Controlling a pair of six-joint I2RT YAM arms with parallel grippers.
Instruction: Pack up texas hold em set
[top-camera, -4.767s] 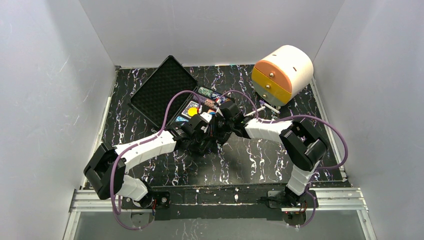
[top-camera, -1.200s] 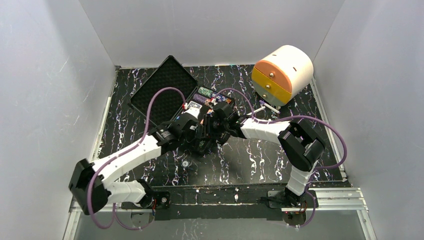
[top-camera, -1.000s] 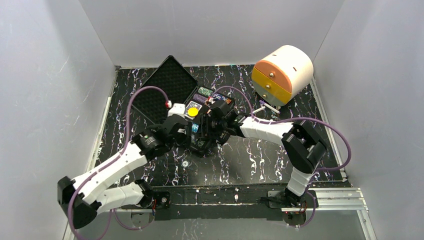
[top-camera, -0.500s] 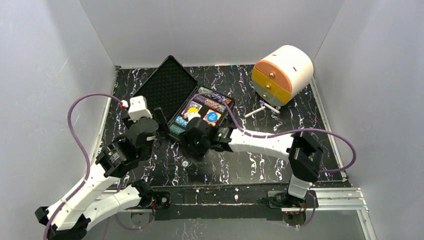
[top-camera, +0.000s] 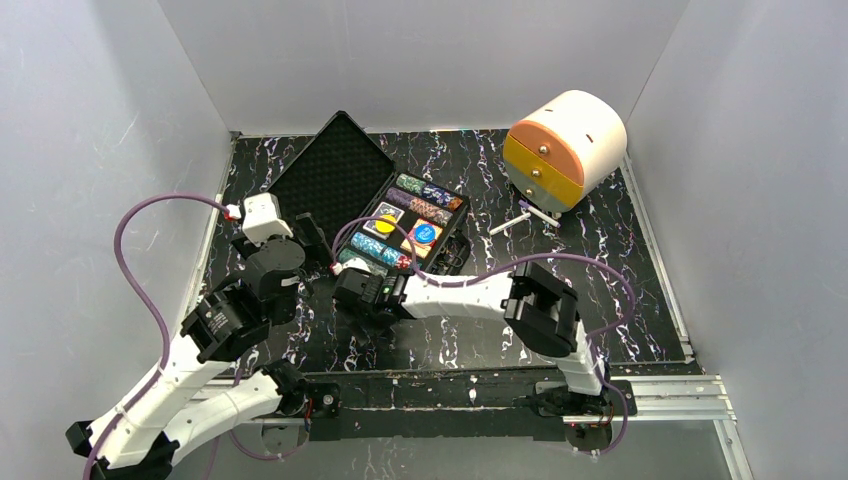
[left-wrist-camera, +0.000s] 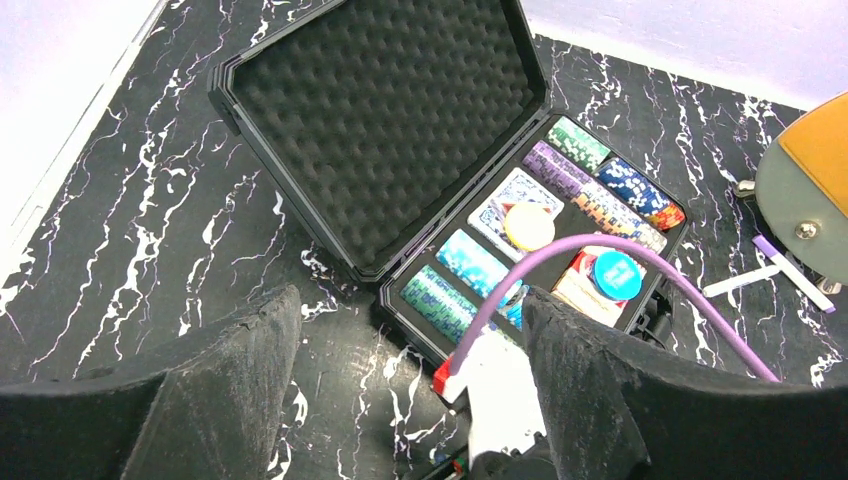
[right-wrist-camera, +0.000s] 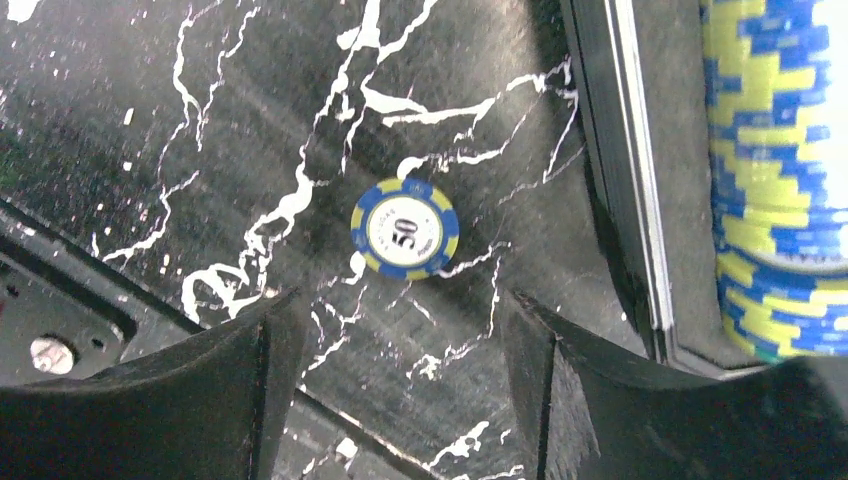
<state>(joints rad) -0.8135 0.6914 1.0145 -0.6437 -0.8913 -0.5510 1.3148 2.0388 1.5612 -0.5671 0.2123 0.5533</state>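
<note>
Right gripper (right-wrist-camera: 400, 310): jaws spread wide, nothing held, poised over a loose chip (right-wrist-camera: 405, 228) lying on the table (top-camera: 640, 270) beside the rim of the open case (top-camera: 335, 175). Its arm is stretched low toward 10 o'clock. Left gripper (left-wrist-camera: 410, 300): equally wide, nothing held, raised at 9 o'clock of the case. The table is black-marbled and walled in white, with a drawer box (top-camera: 565, 145) at 2 o'clock.

Straight down into the case (top-camera: 335, 170) I have room. My right arm (top-camera: 460, 292) bars the table (top-camera: 245, 165) just in front of it, and its purple cable (left-wrist-camera: 590, 241) arcs over the case's near corner. Right of the case, a pen (top-camera: 515, 222) and a drawer box (top-camera: 565, 145) narrow the gap. Left of the lid is bare table.
</note>
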